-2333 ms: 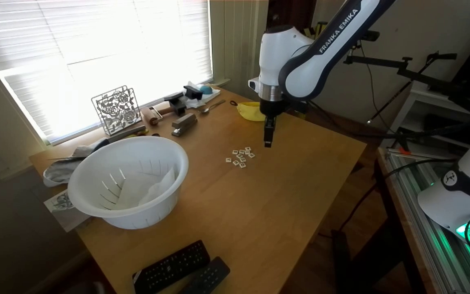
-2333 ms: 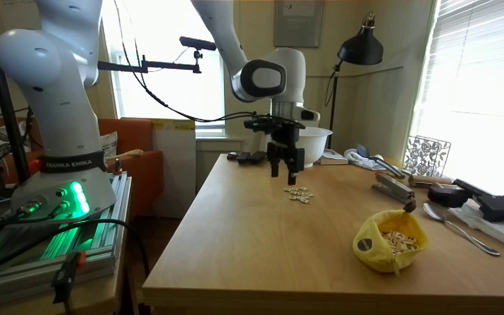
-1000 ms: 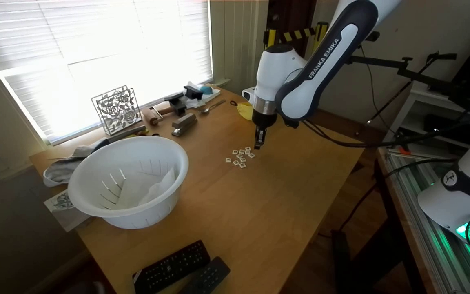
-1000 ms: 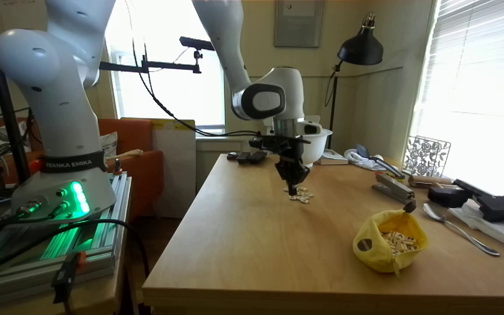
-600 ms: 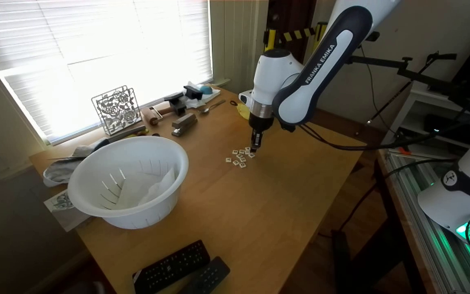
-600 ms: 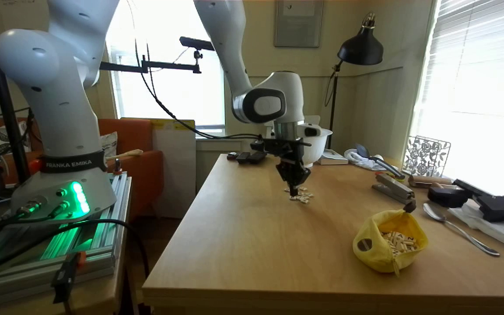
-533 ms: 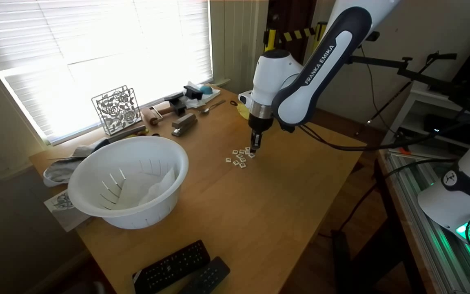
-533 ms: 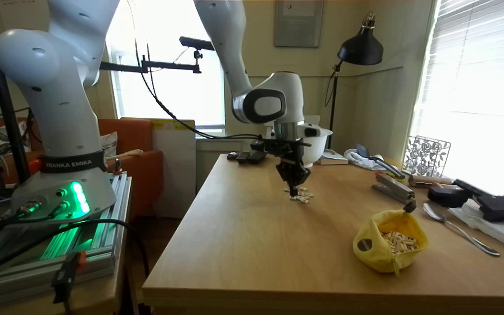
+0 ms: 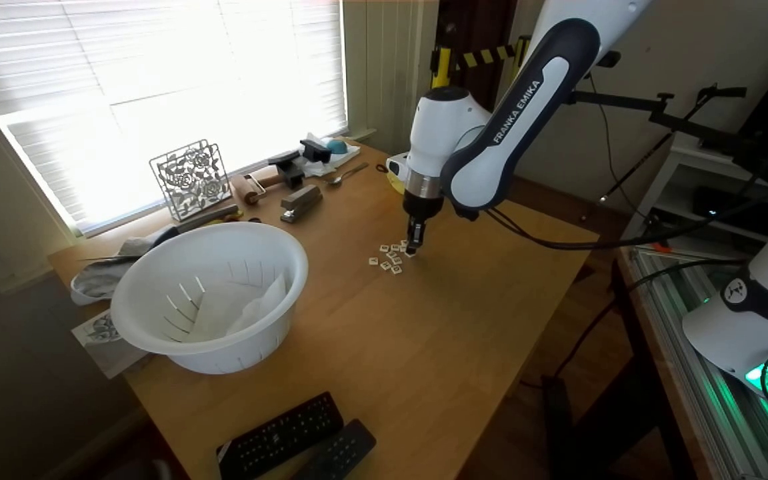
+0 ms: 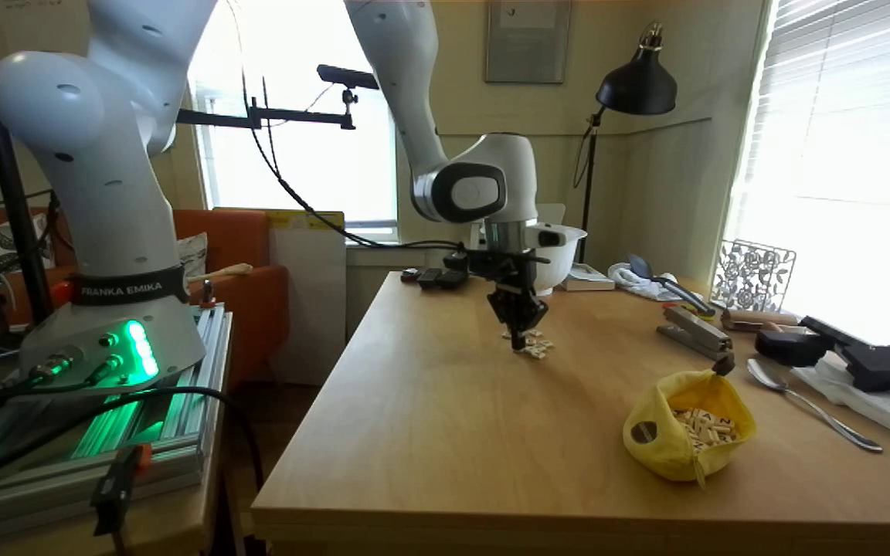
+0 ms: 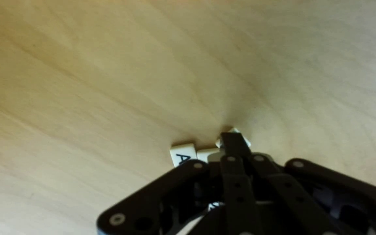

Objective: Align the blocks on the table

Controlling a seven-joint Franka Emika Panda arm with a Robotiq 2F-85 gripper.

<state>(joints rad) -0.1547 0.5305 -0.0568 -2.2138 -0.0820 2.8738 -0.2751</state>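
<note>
Your gripper [image 9: 411,251] points down at a bunch of small letter tiles [image 9: 396,260] — its two fingers [image 11: 233,143] are pressed together. In the wrist view, the tips sit over a mostly hidden tile [image 11: 246,141], with just its edges poking out; you can't tell if they touch it. Just beside that is a half-hidden tile [image 11: 206,154], and next to it is an A tile [image 11: 183,155] with its black letter showing. A bit of one more tile [image 11: 214,206] peeks out between the parts of the gripper.

In both exterior views, the tiles lie loosely on the wooden table [image 9: 424,333], turned this way and that — some close, some a little apart. Well apart from them stands a big white colander [image 9: 244,359]. You have two black remotes [image 9: 281,437] near one end of the table, and a stapler [image 9: 301,202] over toward the window [image 9: 191,80]. In an exterior view, a yellow pouch [image 10: 661,448] sits open with a heap of tiles [image 10: 706,426] inside, and a metal spoon [image 10: 768,375] lies near it.
</note>
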